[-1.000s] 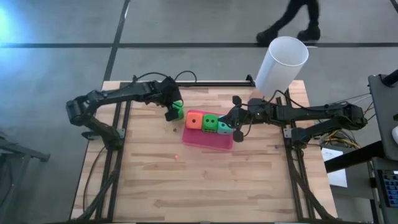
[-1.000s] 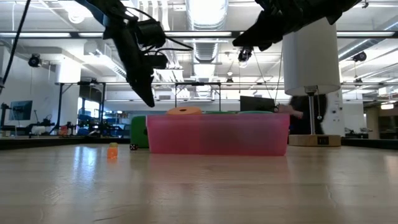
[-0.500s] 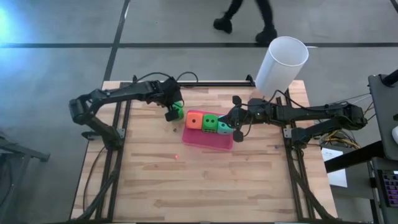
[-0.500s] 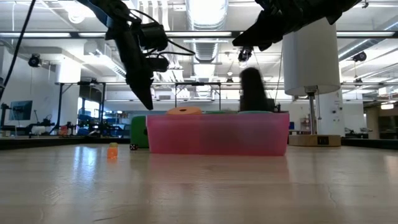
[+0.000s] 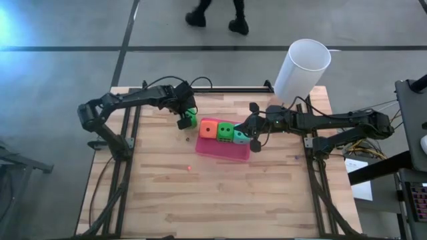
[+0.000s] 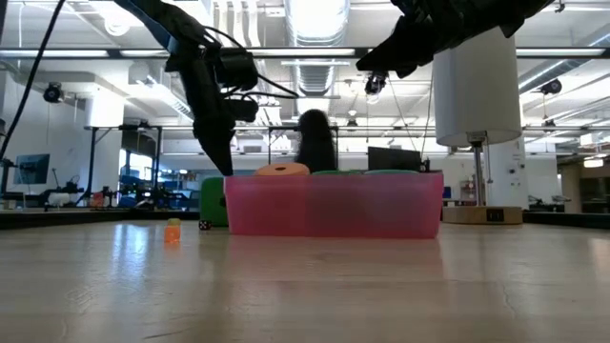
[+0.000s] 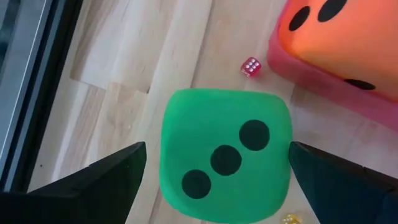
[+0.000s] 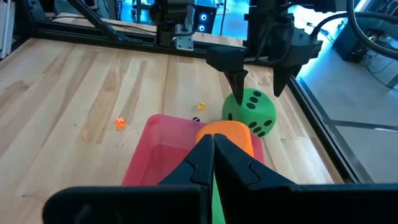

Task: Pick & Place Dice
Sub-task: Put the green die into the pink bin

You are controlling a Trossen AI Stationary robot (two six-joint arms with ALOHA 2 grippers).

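one green die (image 7: 225,152) sits on the table just left of the pink tray (image 5: 223,151), between the spread fingers of the left gripper (image 5: 186,118); soft and light, best pinched across opposite flat faces. right gripper (image 5: 253,139) clenched empty.

Loose die (image 7: 225,160): bright green, three black pips on top.
Dice in the tray (image 7: 339,34): orange, green and light blue, black pips.
Tray (image 5: 223,150): pink.
Cylinder (image 5: 301,69): white.
Tiny die (image 7: 250,66): apparently red, white dots.
Table (image 5: 220,193): pale wood planks.
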